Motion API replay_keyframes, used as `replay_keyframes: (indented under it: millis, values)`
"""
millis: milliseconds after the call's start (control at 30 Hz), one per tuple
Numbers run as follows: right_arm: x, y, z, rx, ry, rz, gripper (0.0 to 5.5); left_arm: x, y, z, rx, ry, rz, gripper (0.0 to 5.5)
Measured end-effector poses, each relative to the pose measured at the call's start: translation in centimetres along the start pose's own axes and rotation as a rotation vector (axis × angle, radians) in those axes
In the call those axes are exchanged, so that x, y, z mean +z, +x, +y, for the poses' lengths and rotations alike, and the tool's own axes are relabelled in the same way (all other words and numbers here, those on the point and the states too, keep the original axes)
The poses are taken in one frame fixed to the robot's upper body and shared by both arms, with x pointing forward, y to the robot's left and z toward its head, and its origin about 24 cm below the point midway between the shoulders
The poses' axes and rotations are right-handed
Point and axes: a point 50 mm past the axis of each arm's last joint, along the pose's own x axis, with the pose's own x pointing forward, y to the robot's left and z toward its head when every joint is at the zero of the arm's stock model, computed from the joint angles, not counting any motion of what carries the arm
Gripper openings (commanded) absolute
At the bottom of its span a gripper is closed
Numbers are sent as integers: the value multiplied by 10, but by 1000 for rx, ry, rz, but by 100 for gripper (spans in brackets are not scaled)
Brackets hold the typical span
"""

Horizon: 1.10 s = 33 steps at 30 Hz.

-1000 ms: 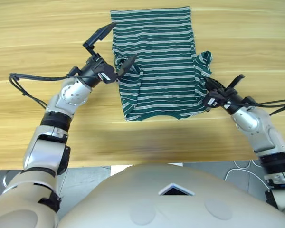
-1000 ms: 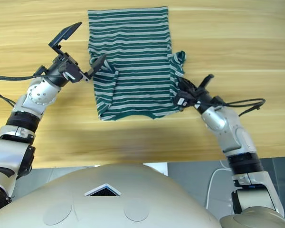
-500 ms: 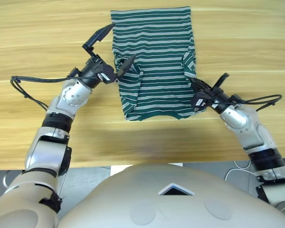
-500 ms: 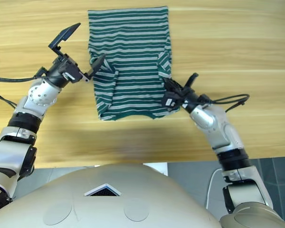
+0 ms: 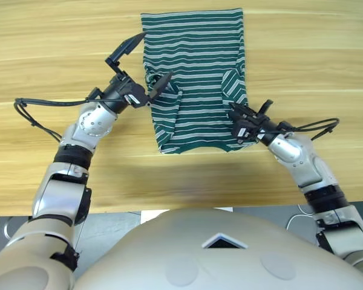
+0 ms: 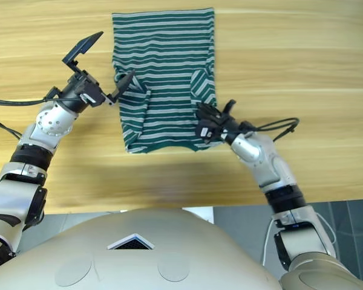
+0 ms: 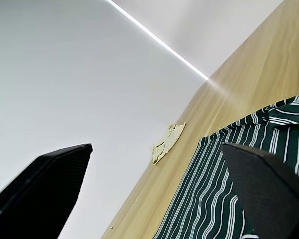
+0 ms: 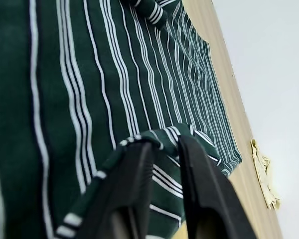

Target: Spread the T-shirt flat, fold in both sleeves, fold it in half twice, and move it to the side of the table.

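The green striped T-shirt (image 5: 193, 54) lies on the wooden table (image 5: 48, 54), its left sleeve folded in over the body. At the shirt's left edge my left gripper (image 5: 155, 55) is open wide, one finger (image 5: 162, 81) low over the folded left sleeve, the other raised above the table. My right gripper (image 5: 237, 118) is shut on the right sleeve (image 5: 233, 81), which is drawn over the shirt's right side. Striped cloth (image 8: 164, 134) is pinched between the fingers (image 8: 134, 199) in the right wrist view. Between the fingers of the open left gripper (image 7: 156, 149), the shirt (image 7: 214, 199) lies below.
Bare wood stretches to the left and right of the shirt and along the near edge (image 5: 169, 193). A small cream scrap (image 7: 167, 142) sits at the table's far edge against the white wall. Black cables (image 5: 30, 112) trail from both wrists over the table.
My right gripper has moved left with the right sleeve, drawing it from beside the shirt onto the body. The left arm has not moved.
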Motion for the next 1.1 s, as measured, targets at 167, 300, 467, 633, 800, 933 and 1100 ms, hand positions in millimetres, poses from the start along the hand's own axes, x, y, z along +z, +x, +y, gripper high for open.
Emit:
replay_keyframes:
  millis: [167,300,467,633,800,933,1100]
  values:
    - [0,1,0,-2,22,3,245,0,0,0,0,-1,1,484]
    - [19,-4,-11,-33,105,-141,304,0,1,-2,1,-10,-1,484]
    - [22,-32,-50,-195,174,-232,388,7,2,3,3,-39,-44,484]
    - [-15,-77,-91,-311,44,-22,475,4,-24,16,-199,86,13,484]
    - [-34,-100,-77,-84,-82,156,492,9,-57,31,-490,202,120,484]
    - [-37,-108,-27,221,-44,187,492,26,-89,0,-743,112,148,484]
    - [-27,-99,-14,295,-53,92,495,45,-108,-17,-887,3,142,540]
